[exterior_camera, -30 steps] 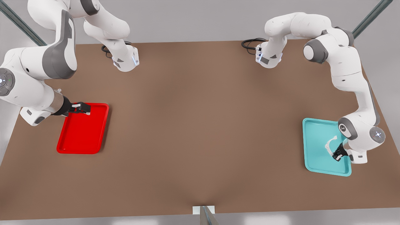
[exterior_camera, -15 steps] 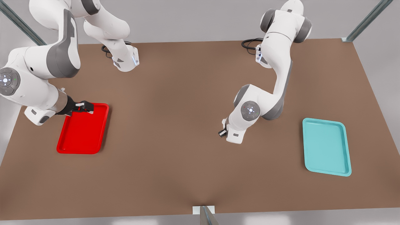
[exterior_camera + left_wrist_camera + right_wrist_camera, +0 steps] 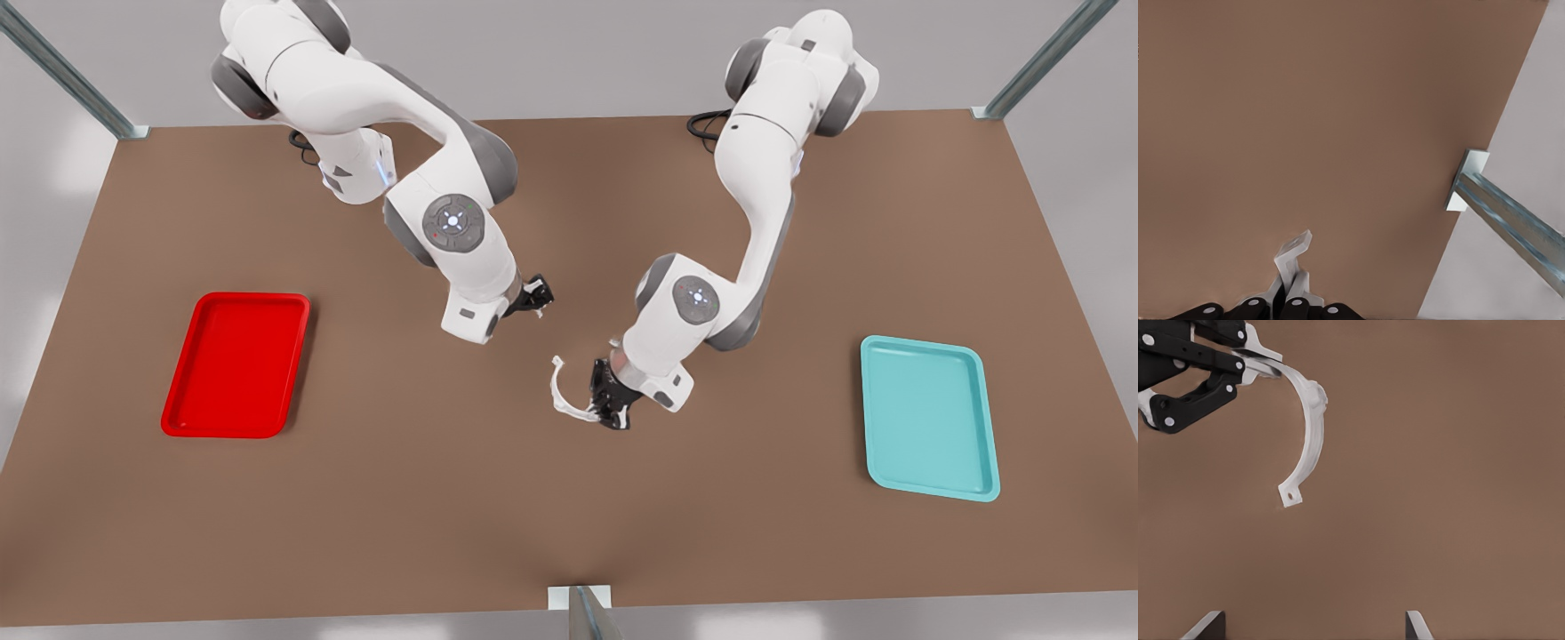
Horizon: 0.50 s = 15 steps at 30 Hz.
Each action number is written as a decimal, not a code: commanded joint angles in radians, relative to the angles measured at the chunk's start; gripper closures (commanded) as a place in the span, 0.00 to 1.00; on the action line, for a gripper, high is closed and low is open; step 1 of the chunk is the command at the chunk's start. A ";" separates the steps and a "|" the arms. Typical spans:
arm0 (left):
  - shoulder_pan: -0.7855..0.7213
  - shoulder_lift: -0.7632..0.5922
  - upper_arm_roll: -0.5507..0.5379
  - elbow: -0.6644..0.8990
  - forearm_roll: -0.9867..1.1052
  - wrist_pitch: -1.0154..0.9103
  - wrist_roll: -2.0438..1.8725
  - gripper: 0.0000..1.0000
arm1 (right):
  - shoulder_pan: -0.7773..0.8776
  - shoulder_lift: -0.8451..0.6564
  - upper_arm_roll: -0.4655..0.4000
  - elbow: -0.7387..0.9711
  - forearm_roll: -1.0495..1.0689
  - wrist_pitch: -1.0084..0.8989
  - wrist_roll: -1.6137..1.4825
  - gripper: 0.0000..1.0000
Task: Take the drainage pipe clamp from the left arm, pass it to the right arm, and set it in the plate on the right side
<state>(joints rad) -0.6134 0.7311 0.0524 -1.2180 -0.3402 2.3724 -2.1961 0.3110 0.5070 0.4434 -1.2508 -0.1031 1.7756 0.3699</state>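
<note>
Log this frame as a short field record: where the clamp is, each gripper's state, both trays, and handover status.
clamp: drainage pipe clamp held above the table at mid-table, one end free
left gripper: shut on one end tab of the clamp
right gripper: open, beside the clamp, not touching it
plate: red, front view's left, holds nothing
teal tray: front view's right, holds nothing
handover: not yet done

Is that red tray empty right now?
Empty: the red tray shows only bare red floor. The clamp is mid-table, shut in the left gripper.
</note>
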 commanded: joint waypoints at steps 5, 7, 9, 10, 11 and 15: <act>-0.003 0.013 -0.046 -0.001 -0.160 0.254 -1.110 0.79 | 0.017 0.018 -0.003 -0.001 -0.053 0.183 0.357 0.00; -0.009 0.013 -0.060 -0.001 -0.160 0.255 -1.108 0.79 | 0.031 0.033 -0.003 -0.001 -0.136 0.231 0.356 0.00; -0.016 0.013 -0.060 -0.001 -0.158 0.257 -1.107 0.79 | 0.033 0.047 -0.003 -0.001 -0.196 0.272 0.348 0.00; -0.016 0.013 -0.062 -0.001 -0.158 0.257 -1.103 0.79 | 0.036 0.045 -0.003 -0.002 -0.198 0.268 0.348 0.00; -0.016 0.013 -0.062 -0.003 -0.158 0.257 -1.103 0.79 | 0.039 0.045 -0.003 -0.009 -0.223 0.258 0.348 0.00; -0.017 0.016 -0.060 -0.006 -0.158 0.257 -1.103 0.79 | 0.034 -0.010 0.018 -0.010 -0.237 0.050 0.337 0.00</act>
<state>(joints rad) -0.6298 0.7472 -0.0077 -1.2244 -0.4989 2.6037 -2.8125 0.3464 0.5085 0.4567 -1.2610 -0.3167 1.9230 0.5670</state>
